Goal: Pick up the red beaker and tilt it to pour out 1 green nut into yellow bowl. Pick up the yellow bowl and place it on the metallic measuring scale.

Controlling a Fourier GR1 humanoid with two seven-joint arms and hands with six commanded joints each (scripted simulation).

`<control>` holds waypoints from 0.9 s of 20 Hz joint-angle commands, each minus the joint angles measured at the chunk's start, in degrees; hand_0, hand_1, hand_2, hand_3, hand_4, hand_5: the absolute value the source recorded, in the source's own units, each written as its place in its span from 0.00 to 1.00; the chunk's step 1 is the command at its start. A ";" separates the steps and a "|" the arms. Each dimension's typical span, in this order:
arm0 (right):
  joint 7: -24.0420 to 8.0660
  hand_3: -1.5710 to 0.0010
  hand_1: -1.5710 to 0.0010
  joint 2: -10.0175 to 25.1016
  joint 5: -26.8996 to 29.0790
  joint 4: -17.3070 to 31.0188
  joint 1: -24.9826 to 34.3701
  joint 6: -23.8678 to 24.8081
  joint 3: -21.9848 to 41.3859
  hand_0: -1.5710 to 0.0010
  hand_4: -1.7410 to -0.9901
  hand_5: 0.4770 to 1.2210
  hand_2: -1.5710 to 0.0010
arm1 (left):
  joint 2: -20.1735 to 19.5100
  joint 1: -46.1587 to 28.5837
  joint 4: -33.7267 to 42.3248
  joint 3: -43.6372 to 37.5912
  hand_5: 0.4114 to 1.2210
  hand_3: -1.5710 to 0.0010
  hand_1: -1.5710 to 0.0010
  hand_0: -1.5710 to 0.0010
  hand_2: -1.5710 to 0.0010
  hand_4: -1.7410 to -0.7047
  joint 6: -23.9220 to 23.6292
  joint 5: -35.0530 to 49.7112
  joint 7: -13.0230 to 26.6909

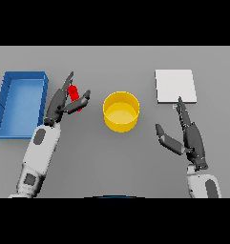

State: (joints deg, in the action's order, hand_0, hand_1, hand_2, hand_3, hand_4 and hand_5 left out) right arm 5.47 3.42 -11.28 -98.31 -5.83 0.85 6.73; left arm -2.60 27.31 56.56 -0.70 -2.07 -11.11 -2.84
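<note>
Your red beaker (75,96) sits at the left hand (64,102), between the thumb on its right side and the fingers on its left. The digits look open around it, though only a strip of red shows between them, so you cannot read whether it is upright or tipped. No green nut is visible from here.

Just to the right of that hand, apart from it, stands the yellow bowl (121,111), upright on the table (116,162), its inside plain yellow.

Further right, your right hand (188,136) rests open over the table, fingers straight and pointing away from you, thumb spread out toward the bowl. It holds nothing. Directly beyond its fingertips lies the metallic measuring scale (175,86), a pale flat square; the tips reach its near edge, but you cannot tell whether they touch it.

On the far side of the left hand from the bowl, beside the left forearm, is a blue tray (4,102) with raised walls.
</note>
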 commanded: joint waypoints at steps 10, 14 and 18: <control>-1.05 1.00 1.00 0.30 0.19 -0.16 0.39 -0.09 -0.27 1.00 0.67 0.23 1.00 | 3.34 5.64 -10.78 -5.65 0.66 0.54 0.63 0.65 0.58 0.26 -4.62 3.12 -9.85; -0.70 1.00 1.00 -0.12 0.15 0.42 0.68 0.17 -0.26 1.00 0.67 0.23 1.00 | 3.29 7.26 -12.99 -3.55 0.86 0.29 0.26 0.27 0.24 0.12 -6.99 -0.37 -12.11; 0.15 1.00 1.00 -0.09 1.52 -0.36 0.13 -0.55 -0.57 1.00 0.65 0.22 1.00 | 2.91 6.88 -13.32 -3.55 0.94 0.14 0.11 0.11 0.10 0.19 -6.62 0.13 -13.99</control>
State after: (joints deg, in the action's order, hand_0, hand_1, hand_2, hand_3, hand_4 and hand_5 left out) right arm 5.66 3.34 -9.76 -98.67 -5.70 0.31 6.14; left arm 0.33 34.20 43.26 -4.25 -8.64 -11.01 -17.19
